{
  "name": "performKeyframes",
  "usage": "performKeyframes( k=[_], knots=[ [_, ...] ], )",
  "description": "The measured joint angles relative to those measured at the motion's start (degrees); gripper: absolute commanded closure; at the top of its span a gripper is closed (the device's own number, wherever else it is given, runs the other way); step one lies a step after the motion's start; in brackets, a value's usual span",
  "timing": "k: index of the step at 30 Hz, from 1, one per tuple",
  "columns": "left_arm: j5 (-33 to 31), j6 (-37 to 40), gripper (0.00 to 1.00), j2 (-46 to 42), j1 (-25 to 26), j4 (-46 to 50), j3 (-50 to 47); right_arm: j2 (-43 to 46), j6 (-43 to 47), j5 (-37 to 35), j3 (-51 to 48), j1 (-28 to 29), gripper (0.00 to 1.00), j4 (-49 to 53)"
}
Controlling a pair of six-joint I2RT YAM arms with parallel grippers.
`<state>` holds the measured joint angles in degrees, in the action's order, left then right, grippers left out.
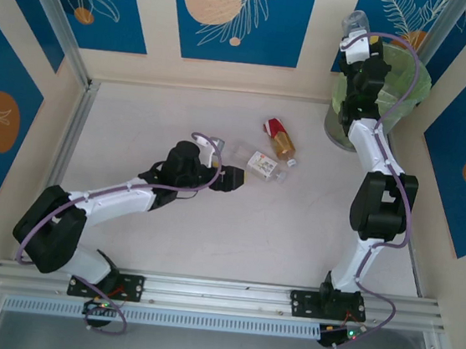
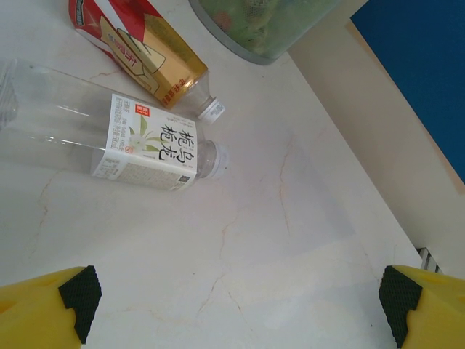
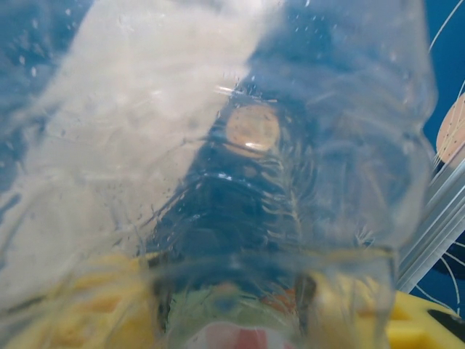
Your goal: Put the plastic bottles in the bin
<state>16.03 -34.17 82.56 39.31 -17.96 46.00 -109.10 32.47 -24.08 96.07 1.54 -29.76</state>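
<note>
While my left arm reaches low across the table [image 1: 209, 239], my left gripper [image 1: 231, 178] stands wide open and holds nothing; in the wrist view its yellow fingers [image 2: 43, 309] sit at the two bottom corners with bare tabletop between them. Just ahead of it lies a white-labelled clear bottle [image 1: 263, 165] [image 2: 145, 142], on its side, neck pointing away to the right. Just beyond that lies an amber bottle [image 1: 280, 142] [image 2: 145, 51] with a red label, also on its side; whether the two touch, I cannot tell. Further right, the bin [image 1: 406, 93] [image 2: 269, 33] stands in the far right corner. My right gripper [image 1: 355, 43] [image 3: 232, 305] is raised at the bin's left rim, clamped on a third bottle [image 1: 354, 24] [image 3: 254, 145], clear, its crumpled wall pressed close to my wrist camera.
</note>
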Motion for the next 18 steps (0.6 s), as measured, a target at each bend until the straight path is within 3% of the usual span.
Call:
performKeyframes(
  k=[10,18],
  knots=[
    [-0.02,-0.39,0.0,0.11,0.35,-0.09,-0.02,-0.85,-2.67,-2.36,-0.31,-0.17,0.57,1.46],
    [-0.17,-0.42,0.0,0.66,0.37,-0.09,-0.02,-8.9,-5.88,-2.82,11.19,-4.46,0.53,11.43]
  ],
)
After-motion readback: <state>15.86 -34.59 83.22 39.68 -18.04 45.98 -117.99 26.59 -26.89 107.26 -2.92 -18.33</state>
